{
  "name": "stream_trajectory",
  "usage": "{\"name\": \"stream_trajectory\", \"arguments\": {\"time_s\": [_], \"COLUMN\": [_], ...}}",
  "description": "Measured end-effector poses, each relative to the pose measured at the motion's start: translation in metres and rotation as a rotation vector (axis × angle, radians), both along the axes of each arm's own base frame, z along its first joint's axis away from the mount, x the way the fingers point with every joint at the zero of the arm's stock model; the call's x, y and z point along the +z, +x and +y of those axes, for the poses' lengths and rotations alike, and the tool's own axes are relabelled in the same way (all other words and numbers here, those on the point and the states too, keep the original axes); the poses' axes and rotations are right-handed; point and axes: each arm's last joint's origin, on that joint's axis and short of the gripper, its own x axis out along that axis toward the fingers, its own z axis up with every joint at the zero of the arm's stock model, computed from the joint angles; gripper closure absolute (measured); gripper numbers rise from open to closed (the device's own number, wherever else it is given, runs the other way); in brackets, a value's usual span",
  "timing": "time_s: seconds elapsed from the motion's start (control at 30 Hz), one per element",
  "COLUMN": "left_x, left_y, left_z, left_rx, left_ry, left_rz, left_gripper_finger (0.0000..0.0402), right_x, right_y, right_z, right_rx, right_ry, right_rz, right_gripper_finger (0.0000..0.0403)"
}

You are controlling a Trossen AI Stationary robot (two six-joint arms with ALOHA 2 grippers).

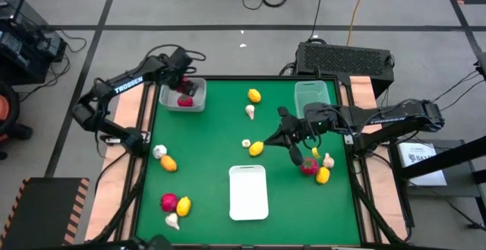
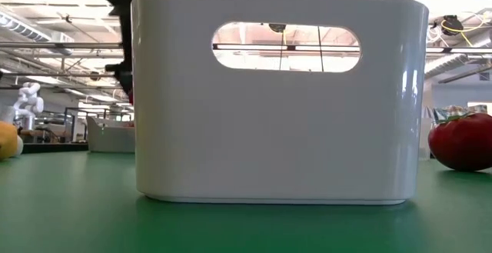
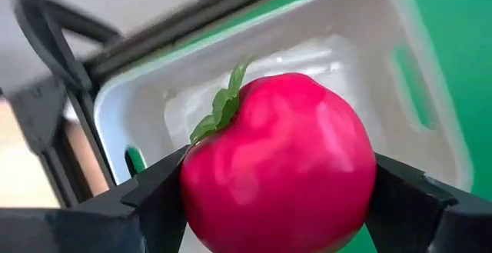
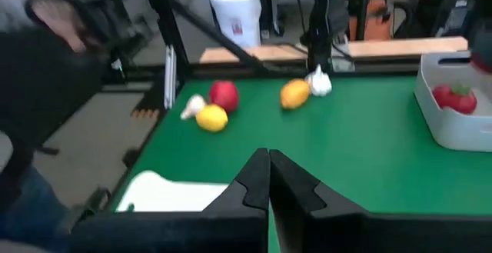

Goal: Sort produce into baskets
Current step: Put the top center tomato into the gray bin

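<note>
My left gripper (image 1: pixel 184 96) is over the whitish-grey tub (image 1: pixel 199 98) at the far left, shut on a round red piece with a green leaf (image 3: pixel 277 176). My right gripper (image 1: pixel 272 137) is above the table's middle, pointing toward the left edge, shut and empty (image 4: pixel 269 178). The pale green tub (image 1: pixel 311 96) stands behind it at the far right. A yellow piece (image 1: pixel 257 149) and a garlic bulb (image 1: pixel 246 143) lie on the mat just near of its fingertips. My left gripper pinches the red piece by two opposite sides, one finger (image 3: pixel 157 191) on one side and one finger (image 3: pixel 411 199) on the other. The fingers come from above, slanting down. The piece's leaf (image 3: pixel 224 103) points away from the fingers, and the piece hangs over the tub's inside (image 3: pixel 307 53).
A white container (image 1: pixel 248 191) stands near the front middle and fills the low view (image 2: pixel 277 107). A red piece (image 1: pixel 308 166), yellow pieces and garlic lie right of it. Red, yellow, orange (image 1: pixel 168 163) and garlic pieces lie at the near left. A yellow piece (image 1: pixel 254 95) lies far middle.
</note>
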Motion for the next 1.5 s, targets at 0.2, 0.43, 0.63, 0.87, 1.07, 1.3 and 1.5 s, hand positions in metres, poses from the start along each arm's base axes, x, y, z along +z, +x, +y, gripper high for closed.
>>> {"name": "stream_trajectory", "arguments": {"time_s": [0.2,0.43,0.63,0.87,1.07,1.3,1.5], "left_x": [-0.022,-0.022,-0.022,-0.022,-0.022,-0.021,-0.021], "left_y": [-0.016,-0.015,-0.014,-0.016,-0.01,0.0,0.006], "left_z": [0.009,0.012,0.012,0.012,0.008,0.001,0.0], "left_rx": [0.074,0.066,0.056,0.081,0.069,0.024,-0.016], "left_ry": [0.005,0.069,0.07,0.095,0.135,0.152,0.101], "left_rz": [0.0,0.029,0.027,0.075,0.123,0.122,0.013], "left_gripper_finger": [0.0091,0.0074,0.0065,0.0064,0.0063,0.0063,0.0063], "right_x": [0.003,0.003,0.003,0.003,0.003,0.003,0.003], "right_y": [0.001,0.001,0.001,0.001,0.001,0.001,0.001], "right_z": [0.0,0.0,0.0,0.0,0.0,0.0,0.0], "right_rx": [-0.022,-0.032,-0.032,-0.04,-0.039,-0.027,-0.027], "right_ry": [0.07,0.105,0.106,0.134,0.133,0.093,0.091], "right_rz": [-0.014,-0.004,-0.004,0.003,0.003,-0.006,-0.006], "right_gripper_finger": [0.0403,0.0403,0.0403,0.0403,0.0403,0.0403,0.0403]}}
